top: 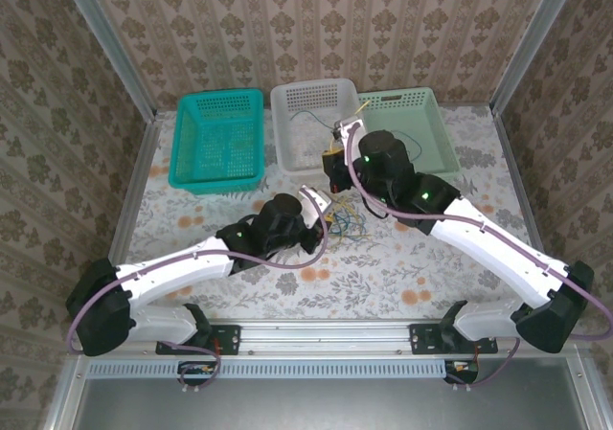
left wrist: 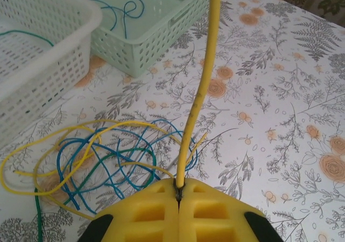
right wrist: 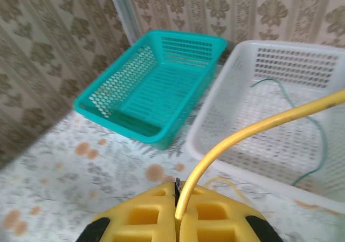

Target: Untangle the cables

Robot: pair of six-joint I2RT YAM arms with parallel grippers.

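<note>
A yellow cable (left wrist: pixel 200 91) runs taut upward from my left gripper (left wrist: pixel 178 191), which is shut on it. The same kind of yellow cable (right wrist: pixel 242 137) arcs right out of my right gripper (right wrist: pixel 177 201), also shut on it. A loose tangle of blue, yellow and dark green cables (left wrist: pixel 102 156) lies on the table just right of the left gripper's jaws. From above, the tangle (top: pixel 347 221) sits between the left gripper (top: pixel 316 200) and the right arm, and the right gripper (top: pixel 335 157) hovers in front of the white basket.
Three baskets line the back: teal basket (top: pixel 182 138), white basket (top: pixel 280 128) and pale green basket (top: pixel 445 133). A blue cable (left wrist: pixel 121 10) lies in the pale green basket (left wrist: pixel 156 37). A green cable (right wrist: pixel 318 145) lies in the white basket (right wrist: pixel 215 99).
</note>
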